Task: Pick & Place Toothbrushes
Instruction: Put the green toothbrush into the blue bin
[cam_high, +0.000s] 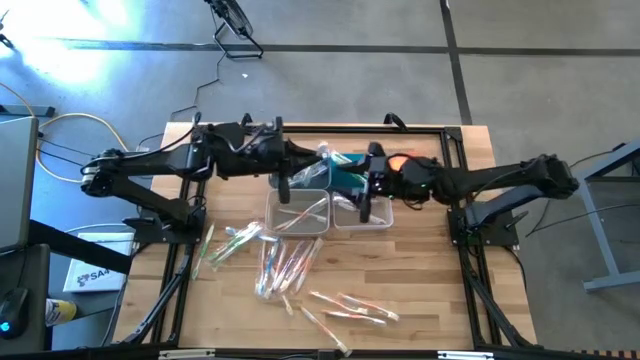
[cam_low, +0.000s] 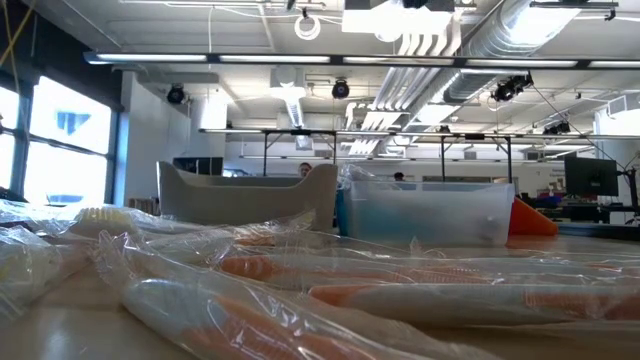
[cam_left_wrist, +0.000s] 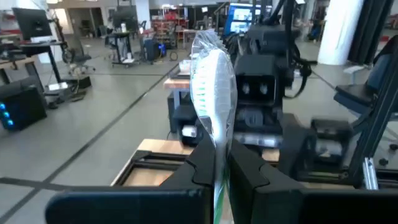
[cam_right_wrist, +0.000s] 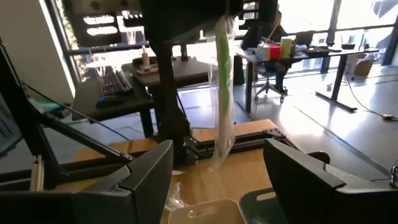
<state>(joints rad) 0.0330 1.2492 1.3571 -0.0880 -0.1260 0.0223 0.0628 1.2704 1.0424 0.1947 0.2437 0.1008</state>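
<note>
1. The left claw (cam_left_wrist: 221, 171) is clamped on a green-handled toothbrush in a clear crinkled wrapper (cam_left_wrist: 211, 93), which stands upright between its dark fingers (cam_left_wrist: 199, 165) and rises well above them.
2. In the high view, the left claw (cam_high: 318, 160) sits near the far middle of the wooden tabletop (cam_high: 430, 290), just above the far edge of the bins.
3. The right claw (cam_right_wrist: 217, 180) has its fingers well apart and grips nothing; the same wrapped green toothbrush (cam_right_wrist: 222, 87) hangs in front of it, held from above by the other arm.
4. From overhead, the right claw (cam_high: 372, 195) is just right of the left one, above the right-hand bin.
5. Two small clear rectangular plastic bins stand side by side: the left bin (cam_high: 297, 212) holds a few wrapped toothbrushes, and the right bin (cam_high: 362, 215) lies partly under the right arm.
6. Loose wrapped toothbrushes (cam_high: 270, 260) with green, pink-red and whitish handles lie scattered on the near half of the tabletop, with a further cluster (cam_high: 350, 305) nearer the front.
7. An orange object (cam_high: 398, 160) shows at the far side behind the right arm.
</note>
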